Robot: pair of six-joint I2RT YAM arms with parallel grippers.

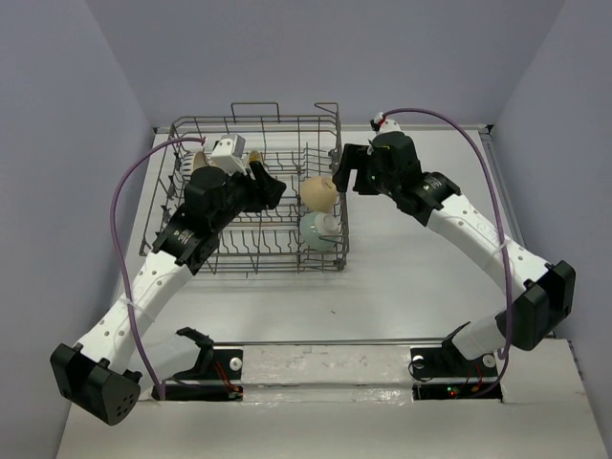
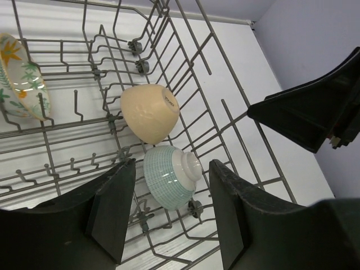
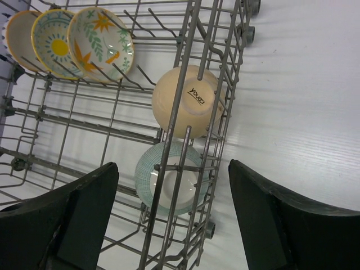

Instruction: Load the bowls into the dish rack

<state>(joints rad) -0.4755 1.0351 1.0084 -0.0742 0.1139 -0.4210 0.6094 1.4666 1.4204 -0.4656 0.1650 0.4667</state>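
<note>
Left gripper [image 1: 270, 186] hangs open and empty over the dish rack [image 1: 287, 119] — lift straight up so you clear the tines [image 2: 76, 101]. Three bowls [image 3: 53, 42] stand far left, tan bowl [image 2: 149, 112] and teal bowl [image 2: 169, 177] at its right side; looks only partly filled. Right gripper [image 1: 342, 172] is open and empty, just outside that side — pull it away sideways.

Pretty standard twin setup: the left arm [image 1: 143, 285] and right arm [image 1: 475, 231] are the same build, with white tube links between chunky black joint housings. A thin purple cable [image 1: 120, 210] loops loosely alongside each one. The bases [image 1: 203, 361] are black brackets with thin red wires. Up close the fingers [image 2: 112, 208] are matte black plastic wedges with flat inner faces.
</note>
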